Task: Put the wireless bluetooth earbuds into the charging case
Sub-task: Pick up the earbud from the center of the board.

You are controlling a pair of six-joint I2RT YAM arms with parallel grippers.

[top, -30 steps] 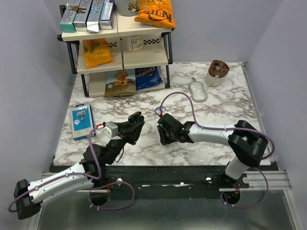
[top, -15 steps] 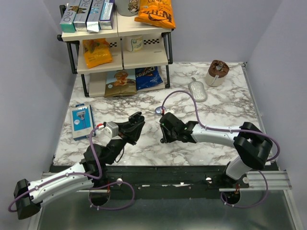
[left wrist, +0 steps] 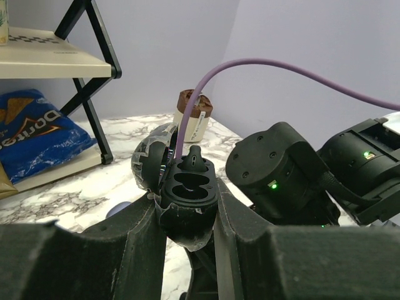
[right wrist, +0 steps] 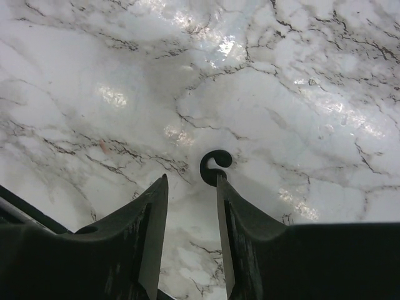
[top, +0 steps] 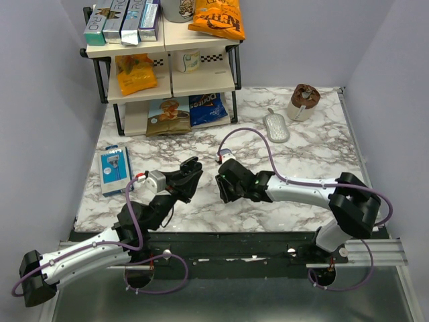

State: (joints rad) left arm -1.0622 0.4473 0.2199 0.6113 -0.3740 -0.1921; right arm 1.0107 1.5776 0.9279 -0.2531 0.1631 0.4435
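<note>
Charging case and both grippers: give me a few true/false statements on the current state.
1. The charging case has its lid open. True.
2. Both sockets of the case already hold earbuds. False: both hollows look empty in the left wrist view.
3. The left gripper is shut on the case. True.
4. The right gripper has an earbud clamped between its fingers. False: the jaws stand apart with bare table showing in the gap, and the earbud sits at one fingertip.
5. The right gripper points down at the marble table. True.
</note>
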